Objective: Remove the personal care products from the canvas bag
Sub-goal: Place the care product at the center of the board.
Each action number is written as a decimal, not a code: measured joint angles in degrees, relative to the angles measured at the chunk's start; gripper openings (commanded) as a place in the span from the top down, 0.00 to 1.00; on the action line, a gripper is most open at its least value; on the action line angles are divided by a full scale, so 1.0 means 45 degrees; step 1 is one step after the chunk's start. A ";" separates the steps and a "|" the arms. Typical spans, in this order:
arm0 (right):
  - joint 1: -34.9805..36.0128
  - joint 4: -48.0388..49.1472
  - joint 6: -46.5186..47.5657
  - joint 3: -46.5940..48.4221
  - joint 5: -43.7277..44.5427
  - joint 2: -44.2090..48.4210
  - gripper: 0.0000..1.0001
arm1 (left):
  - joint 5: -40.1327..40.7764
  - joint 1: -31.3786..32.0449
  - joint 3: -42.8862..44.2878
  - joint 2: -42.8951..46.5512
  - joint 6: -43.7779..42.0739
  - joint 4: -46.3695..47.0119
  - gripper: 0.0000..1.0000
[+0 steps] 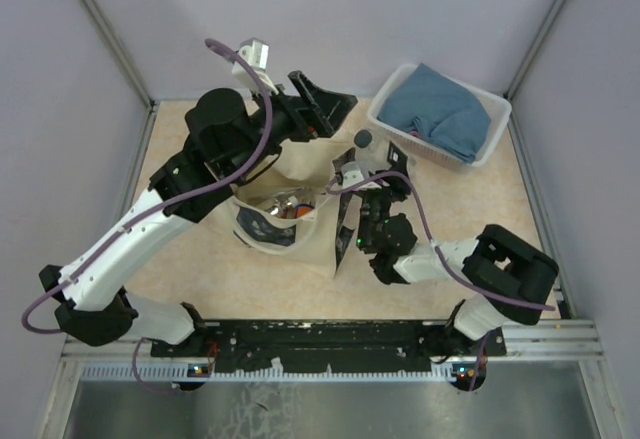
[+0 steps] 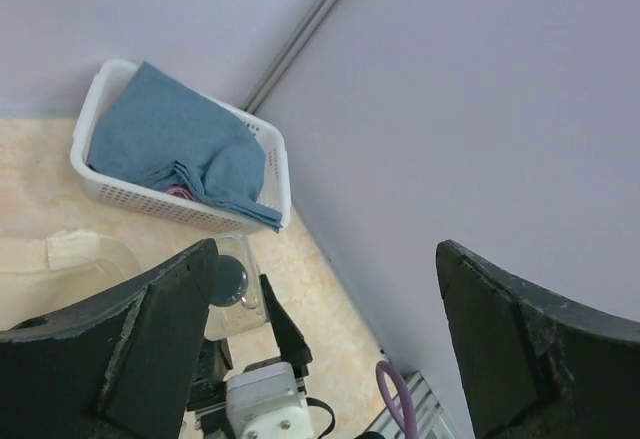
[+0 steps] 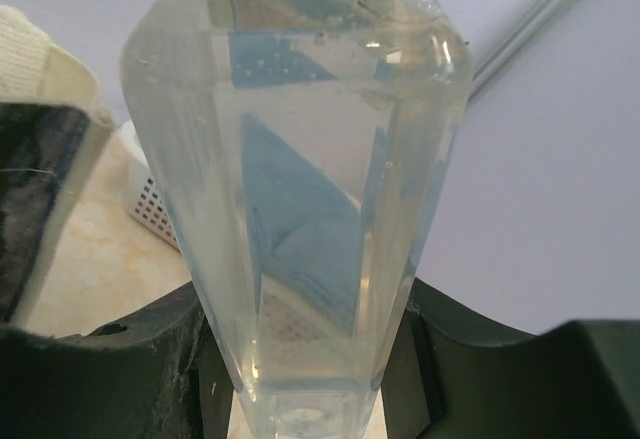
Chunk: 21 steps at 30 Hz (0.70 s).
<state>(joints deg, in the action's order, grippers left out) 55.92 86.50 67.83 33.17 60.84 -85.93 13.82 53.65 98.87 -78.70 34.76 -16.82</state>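
The right fingers (image 1: pixel 372 191) clamp a clear dark-capped bottle (image 3: pixel 300 189) just off the right side of the canvas bag (image 1: pixel 315 244) mid-worktop (image 1: pixel 260 284), and the left fingers (image 1: pixel 325 104) gape wide and empty above its far edge, so the next move is probably to set the bottle in the white basket, with other products (image 1: pixel 290 207) lying in the bag.

Clear glossy bottle (image 3: pixel 300 209), probably plastic

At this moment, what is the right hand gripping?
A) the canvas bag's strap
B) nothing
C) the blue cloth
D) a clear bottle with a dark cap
D: the right wrist view shows the right hand clamped on the clear bottle, whose dark cap is at the top edge.
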 measured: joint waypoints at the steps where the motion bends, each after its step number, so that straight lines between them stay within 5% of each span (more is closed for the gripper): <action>1: -0.0073 -0.0029 -0.0262 -0.0141 -0.0010 0.0053 1.00 | 0.0097 -0.0005 0.0000 0.0112 -0.0039 0.0087 0.04; 7: -0.1428 -0.0602 -0.2973 -0.1583 -0.0117 0.1530 1.00 | 0.0777 -0.0005 -0.0675 0.0772 -0.0393 0.0330 0.04; 13: -0.4007 -0.3453 -0.7912 -0.2973 -0.1409 0.3667 1.00 | 0.1229 -0.0005 -0.1715 0.1773 -0.0665 0.0442 0.04; 21: -0.6615 -0.4784 -1.2308 -0.4148 -0.4765 0.2574 1.00 | 0.1496 -0.0005 -0.2735 0.2764 -0.0704 0.0821 0.04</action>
<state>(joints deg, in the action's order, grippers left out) 26.15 64.97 12.45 14.50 39.40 -74.35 20.56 53.63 86.56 -66.26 31.59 -13.13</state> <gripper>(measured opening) 0.481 0.958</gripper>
